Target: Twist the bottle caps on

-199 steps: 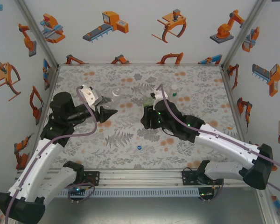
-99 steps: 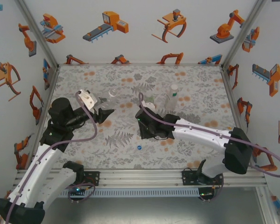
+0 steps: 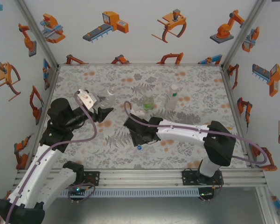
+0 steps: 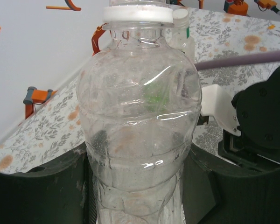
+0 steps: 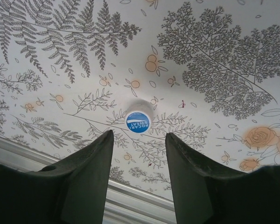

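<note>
Floral-print desk (image 3: 200, 79) inside sticker-covered walls. From above, the left jaws pinch a clear bottle (image 3: 107, 97) toward the left edge. The right jaws hang over the blue cap (image 3: 139, 147), which lies near the near edge, about mid-width. A green-tinted bottle (image 3: 148, 101) and a white-capped bottle (image 3: 171, 98) stand at mid-desk.

Left wrist: the see-through bottle (image 4: 140, 121) sits clamped between the jaws, with a white ring at its neck; whether that is a cap or a collar I cannot tell.

Right wrist: the jaws stand spread and empty, and the blue cap (image 5: 138, 121) lies flat, label up, beyond the gap.

Fetching this cap looks to be the step in hand. The next move calls for lowering straight, straddling it and closing gently on its shallow rim.
</note>
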You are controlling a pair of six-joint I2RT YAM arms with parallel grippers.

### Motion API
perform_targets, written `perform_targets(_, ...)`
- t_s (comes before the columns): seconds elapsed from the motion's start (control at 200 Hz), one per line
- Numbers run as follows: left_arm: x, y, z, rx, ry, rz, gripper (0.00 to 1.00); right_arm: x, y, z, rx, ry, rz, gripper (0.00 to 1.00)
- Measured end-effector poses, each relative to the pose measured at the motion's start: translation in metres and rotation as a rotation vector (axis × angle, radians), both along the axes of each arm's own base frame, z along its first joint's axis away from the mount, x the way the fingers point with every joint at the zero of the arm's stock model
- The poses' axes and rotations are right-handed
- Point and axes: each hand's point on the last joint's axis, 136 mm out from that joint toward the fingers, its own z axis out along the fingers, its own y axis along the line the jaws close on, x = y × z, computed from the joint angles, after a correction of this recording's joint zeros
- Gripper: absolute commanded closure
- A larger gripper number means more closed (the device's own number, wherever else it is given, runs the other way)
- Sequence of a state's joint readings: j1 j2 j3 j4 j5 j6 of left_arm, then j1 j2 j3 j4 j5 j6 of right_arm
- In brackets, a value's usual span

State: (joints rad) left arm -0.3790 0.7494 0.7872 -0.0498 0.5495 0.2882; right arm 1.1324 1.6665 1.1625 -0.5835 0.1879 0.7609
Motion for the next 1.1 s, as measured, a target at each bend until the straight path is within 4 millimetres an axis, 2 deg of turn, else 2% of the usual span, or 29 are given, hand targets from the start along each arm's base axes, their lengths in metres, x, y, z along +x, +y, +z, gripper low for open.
perform_targets(0.17,0.001,0.001,0.000,0.000,0.000,0.008,1.00,-0.009,0.001,-0.014,-0.035,0.021,-0.010,0.51)
perform_targets(0.416,0.002,0.001,-0.001,-0.001,0.004,0.011,1.00,-0.010,0.000,-0.031,-0.070,0.046,-0.033,0.54)
perform_targets(1.101,0.005,0.000,-0.004,0.004,0.017,0.011,1.00,-0.008,0.004,-0.049,-0.082,0.057,-0.049,0.57)
